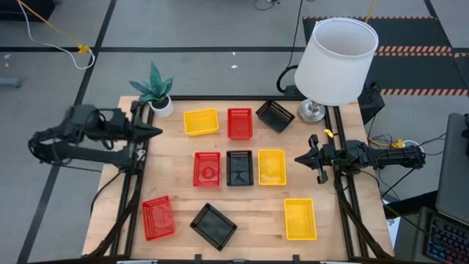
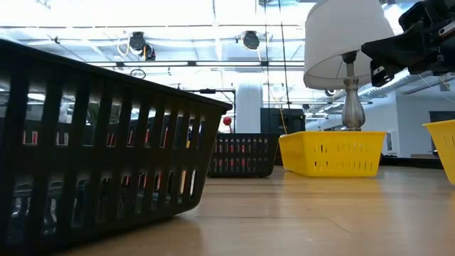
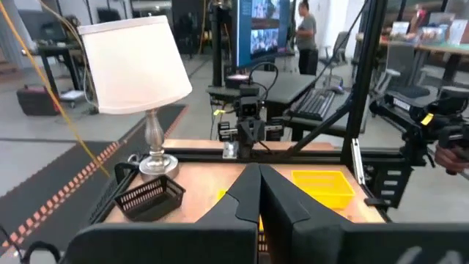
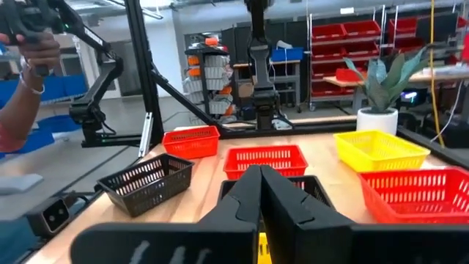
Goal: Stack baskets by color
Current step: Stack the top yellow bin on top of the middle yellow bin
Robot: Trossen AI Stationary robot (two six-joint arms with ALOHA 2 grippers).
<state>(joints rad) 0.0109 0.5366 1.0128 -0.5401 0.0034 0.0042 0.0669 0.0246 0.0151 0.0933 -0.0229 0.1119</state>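
Note:
Three red, three black and three yellow baskets rest on their bases, all apart, on the wooden table. The far row holds yellow (image 1: 201,121), red (image 1: 239,122) and black (image 1: 275,115). The middle row holds red (image 1: 207,168), black (image 1: 239,167) and yellow (image 1: 271,166). Red (image 1: 158,217), black (image 1: 213,226) and yellow (image 1: 300,218) sit near the front. My left gripper (image 1: 155,132) (image 3: 258,176) hangs shut and level above the table's left edge. My right gripper (image 1: 299,158) (image 4: 258,172) is shut and level at the right edge, beside the middle yellow basket.
A table lamp (image 1: 335,62) with a white shade stands at the far right corner, and a potted plant (image 1: 155,92) at the far left. Black frame rails run along both sides. A person's hand (image 4: 29,59) shows beyond the table.

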